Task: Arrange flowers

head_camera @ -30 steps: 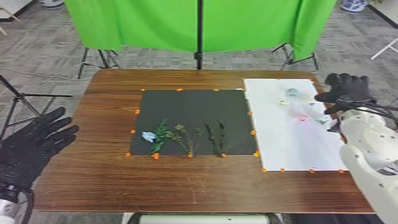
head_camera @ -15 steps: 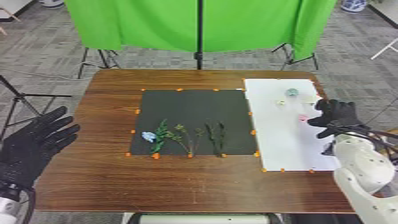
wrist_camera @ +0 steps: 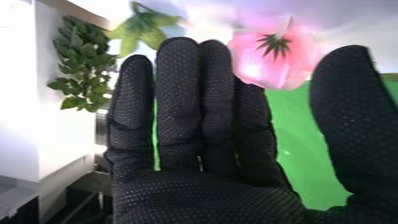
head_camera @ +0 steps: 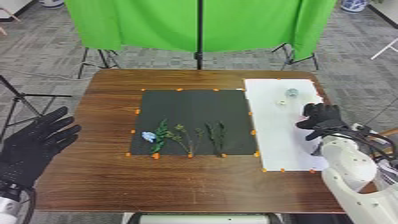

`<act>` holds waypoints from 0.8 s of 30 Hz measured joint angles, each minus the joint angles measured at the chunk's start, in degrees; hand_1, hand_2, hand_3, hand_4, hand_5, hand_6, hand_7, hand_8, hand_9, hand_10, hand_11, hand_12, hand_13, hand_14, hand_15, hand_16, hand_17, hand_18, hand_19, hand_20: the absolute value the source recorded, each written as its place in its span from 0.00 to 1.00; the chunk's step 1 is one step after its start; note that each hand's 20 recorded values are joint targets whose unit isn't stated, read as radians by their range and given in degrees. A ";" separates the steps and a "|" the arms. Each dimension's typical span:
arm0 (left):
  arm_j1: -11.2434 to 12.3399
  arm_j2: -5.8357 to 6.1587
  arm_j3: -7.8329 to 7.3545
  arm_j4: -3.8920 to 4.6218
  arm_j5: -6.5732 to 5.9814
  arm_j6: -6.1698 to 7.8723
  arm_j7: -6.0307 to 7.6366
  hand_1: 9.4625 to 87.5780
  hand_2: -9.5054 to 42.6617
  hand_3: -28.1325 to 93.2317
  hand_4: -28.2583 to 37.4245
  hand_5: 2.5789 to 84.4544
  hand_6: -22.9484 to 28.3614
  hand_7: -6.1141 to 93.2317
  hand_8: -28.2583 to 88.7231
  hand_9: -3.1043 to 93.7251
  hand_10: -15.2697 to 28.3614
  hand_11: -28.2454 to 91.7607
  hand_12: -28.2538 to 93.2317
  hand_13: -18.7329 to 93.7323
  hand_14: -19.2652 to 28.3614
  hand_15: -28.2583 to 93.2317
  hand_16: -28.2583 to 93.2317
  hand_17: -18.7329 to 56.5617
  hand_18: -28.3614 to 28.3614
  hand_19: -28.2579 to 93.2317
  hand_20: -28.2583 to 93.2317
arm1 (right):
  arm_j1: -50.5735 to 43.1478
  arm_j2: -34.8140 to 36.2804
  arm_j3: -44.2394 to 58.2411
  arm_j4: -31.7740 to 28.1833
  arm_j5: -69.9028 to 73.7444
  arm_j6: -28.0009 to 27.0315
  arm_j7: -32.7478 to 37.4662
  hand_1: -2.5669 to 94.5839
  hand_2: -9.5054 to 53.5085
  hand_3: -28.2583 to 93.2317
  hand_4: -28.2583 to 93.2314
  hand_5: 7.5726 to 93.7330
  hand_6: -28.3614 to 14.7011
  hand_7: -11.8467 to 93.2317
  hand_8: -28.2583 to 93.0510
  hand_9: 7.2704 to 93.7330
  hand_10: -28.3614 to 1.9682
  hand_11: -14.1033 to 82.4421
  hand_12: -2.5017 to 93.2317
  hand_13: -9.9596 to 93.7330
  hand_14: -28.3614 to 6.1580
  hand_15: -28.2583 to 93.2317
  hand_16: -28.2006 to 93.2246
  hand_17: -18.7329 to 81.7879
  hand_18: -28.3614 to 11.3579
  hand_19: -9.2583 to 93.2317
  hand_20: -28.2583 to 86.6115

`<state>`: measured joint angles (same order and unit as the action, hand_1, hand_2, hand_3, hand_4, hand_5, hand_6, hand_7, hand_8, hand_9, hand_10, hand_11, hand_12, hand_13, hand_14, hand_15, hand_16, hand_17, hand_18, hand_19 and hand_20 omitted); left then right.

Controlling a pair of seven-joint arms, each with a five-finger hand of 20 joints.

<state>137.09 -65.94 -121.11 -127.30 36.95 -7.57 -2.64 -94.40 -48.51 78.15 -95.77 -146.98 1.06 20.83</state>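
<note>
Over the right part of the white sheet (head_camera: 277, 145) is my right hand (head_camera: 323, 118), and a pink flower beside it is mostly hidden. In the right wrist view the hand (wrist_camera: 200, 155) has straight fingers and thumb; the pink flower (wrist_camera: 298, 50) shows near their tips, and contact cannot be told. A greenish flower (wrist_camera: 142, 30) lies beyond the fingertips. Farther up the sheet are a pale blue flower (head_camera: 292, 92) and a small cream one (head_camera: 282, 102). The black mat (head_camera: 191, 107) holds a light blue flower (head_camera: 148, 135) and green stems (head_camera: 221, 137). My left hand (head_camera: 34, 147) is open at the left.
Orange markers line the mat and the sheet on the brown table (head_camera: 195, 187). Behind the table hangs a green cloth (head_camera: 147, 25) with stands at its sides. A leafy plant (wrist_camera: 82, 62) appears in the right wrist view.
My right hand has come nearer to the robot from the sheet's far right side, then shifted left over the sheet. The left hand and the flowers on the mat have stayed put.
</note>
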 measured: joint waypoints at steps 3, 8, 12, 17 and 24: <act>0.00 0.00 0.05 0.00 0.01 0.00 -0.02 0.20 0.19 0.82 0.07 0.41 0.50 0.28 0.15 0.32 0.63 0.45 0.35 0.37 0.71 0.51 0.23 0.10 0.87 0.59 0.29 | 0.81 -0.02 -1.43 1.19 0.01 4.65 -0.38 0.51 0.03 0.90 0.00 0.71 0.68 0.61 0.11 0.89 0.84 0.47 0.46 0.85 0.75 0.73 0.43 0.49 0.30 0.83 0.59; 0.37 -0.08 -0.02 -0.10 0.01 0.03 0.07 0.20 0.19 0.82 0.07 0.41 0.50 0.27 0.15 0.32 0.63 0.45 0.35 0.37 0.71 0.51 0.23 0.10 0.87 0.59 0.29 | 1.16 -0.39 -1.28 1.34 -0.49 6.56 -1.79 0.51 0.00 0.92 0.00 0.74 0.67 0.59 0.11 0.93 0.85 0.44 0.48 0.87 0.76 0.73 0.45 0.50 0.30 0.84 0.60; 0.90 -0.30 -0.09 -0.28 0.01 0.06 0.18 0.20 0.19 0.82 0.07 0.41 0.50 0.27 0.15 0.32 0.63 0.45 0.35 0.37 0.71 0.51 0.23 0.10 0.87 0.60 0.29 | 1.56 -0.78 -1.00 0.37 -0.75 4.88 -2.66 0.51 0.00 0.92 0.00 0.75 0.67 0.59 0.11 0.93 0.85 0.44 0.49 0.87 0.76 0.72 0.45 0.50 0.30 0.84 0.60; 1.06 -0.37 -0.04 -0.32 0.01 0.19 0.23 0.20 0.19 0.82 0.07 0.41 0.50 0.27 0.15 0.32 0.63 0.45 0.35 0.37 0.71 0.51 0.23 0.10 0.87 0.60 0.29 | 4.97 -1.27 -3.88 -0.31 -1.43 5.44 -3.81 0.51 0.00 0.92 0.00 0.75 0.67 0.59 0.11 0.93 0.85 0.44 0.49 0.87 0.76 0.73 0.45 0.50 0.30 0.85 0.60; 0.89 -0.29 0.36 -0.33 0.01 0.50 0.36 0.20 0.19 0.82 0.07 0.41 0.50 0.27 0.15 0.32 0.63 0.45 0.35 0.37 0.71 0.51 0.23 0.10 0.87 0.60 0.29 | 15.38 -3.74 -12.78 1.15 -1.42 9.91 -8.82 0.51 0.00 0.92 0.00 0.75 0.67 0.59 0.12 0.93 0.85 0.44 0.49 0.87 0.76 0.73 0.45 0.50 0.30 0.85 0.60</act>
<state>137.98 -66.23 -120.75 -127.62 36.96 -7.07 -2.27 -79.02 -52.24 65.36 -94.62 -148.40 10.97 12.01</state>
